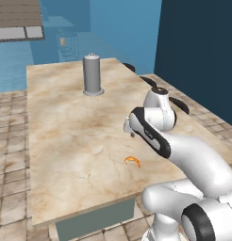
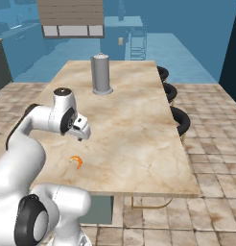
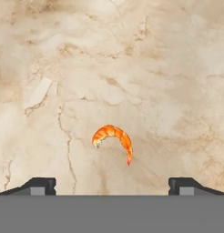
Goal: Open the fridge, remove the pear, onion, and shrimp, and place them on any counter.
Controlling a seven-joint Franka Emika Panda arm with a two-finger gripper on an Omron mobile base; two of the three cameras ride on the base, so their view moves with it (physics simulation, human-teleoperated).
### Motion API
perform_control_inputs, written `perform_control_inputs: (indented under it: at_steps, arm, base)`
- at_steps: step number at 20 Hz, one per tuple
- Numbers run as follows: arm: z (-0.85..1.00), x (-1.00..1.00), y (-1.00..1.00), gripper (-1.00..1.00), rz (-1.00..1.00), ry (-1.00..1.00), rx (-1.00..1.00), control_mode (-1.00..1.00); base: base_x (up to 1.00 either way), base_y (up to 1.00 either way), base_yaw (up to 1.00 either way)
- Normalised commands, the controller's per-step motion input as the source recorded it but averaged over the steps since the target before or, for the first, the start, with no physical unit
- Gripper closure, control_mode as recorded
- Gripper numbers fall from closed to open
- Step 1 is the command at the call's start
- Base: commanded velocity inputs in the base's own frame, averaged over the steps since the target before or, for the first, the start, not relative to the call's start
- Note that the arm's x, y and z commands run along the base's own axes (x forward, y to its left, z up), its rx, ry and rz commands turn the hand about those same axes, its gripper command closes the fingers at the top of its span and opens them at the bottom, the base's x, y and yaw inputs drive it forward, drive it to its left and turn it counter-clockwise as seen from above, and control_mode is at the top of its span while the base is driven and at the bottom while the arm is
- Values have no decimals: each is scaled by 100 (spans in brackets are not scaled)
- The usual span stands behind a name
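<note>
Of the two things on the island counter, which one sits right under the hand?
The shrimp, the small curved orange piece lying flat on the counter near the robot. The tall grey canister stands upright at the far end.

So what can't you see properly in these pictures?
- Pincer: hand view, the bottom edge cuts off all but the two wide-apart tips; both base views, the wrist hides it.
- Counter: left base view, the arm covers its near right corner.
- Stools: right base view, tucked under the counter's edge.
- Far kitchen: both base views, too blurred.

The shrimp lies plainly on the counter.
</note>
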Motion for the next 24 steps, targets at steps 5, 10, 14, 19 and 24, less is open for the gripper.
perform_control_inputs:
  at_steps: [5,10,14,19,24]
  arm:
    - [100,-57,-3,-100,0,0,1,-100]
    - [85,-66,0,-100,0,-5,-3,-100]
    - [56,-50,-14,-100,0,-3,0,-100]
    - [36,-23,-19,-100,0,-1,0,-100]
    - [4,-33,-15,-100,0,-10,0,-100]
  base:
    - [0,0,0]
    - [0,0,0]
    - [0,0,0]
    - [0,0,0]
    - [0,0,0]
